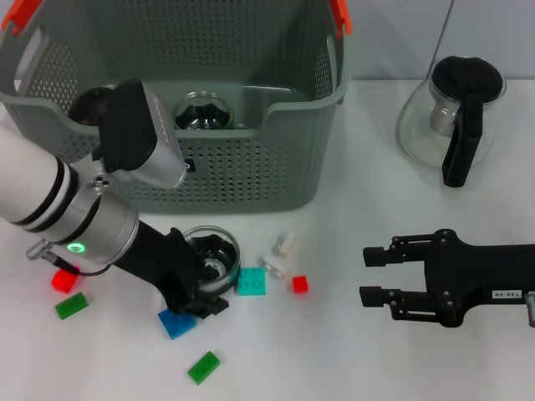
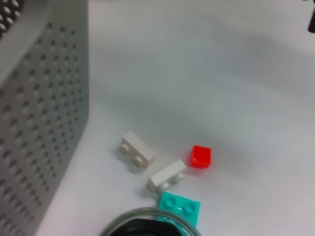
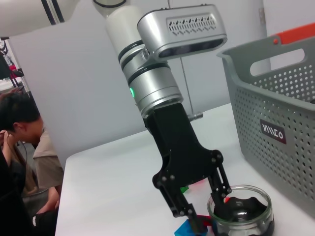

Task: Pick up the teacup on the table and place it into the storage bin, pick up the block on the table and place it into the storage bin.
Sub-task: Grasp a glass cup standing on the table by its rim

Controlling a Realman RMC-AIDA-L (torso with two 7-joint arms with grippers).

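Left gripper (image 1: 205, 280), fingers spread astride the teacup (image 1: 211, 255) rim without clamping, sits at six o'clock of the storage bin (image 1: 251, 180); right gripper (image 1: 376, 276) idles open, farther.

Left arm: you had it reaching down and forward at a slant from the left side.
Left gripper (image 1: 207, 280): you held it low at the table, fingers (image 3: 220, 183) spread apart.
Right arm: you kept it lying level, low on the right.
Right gripper (image 1: 375, 274): fingers pointed leftward, parted, holding nothing.
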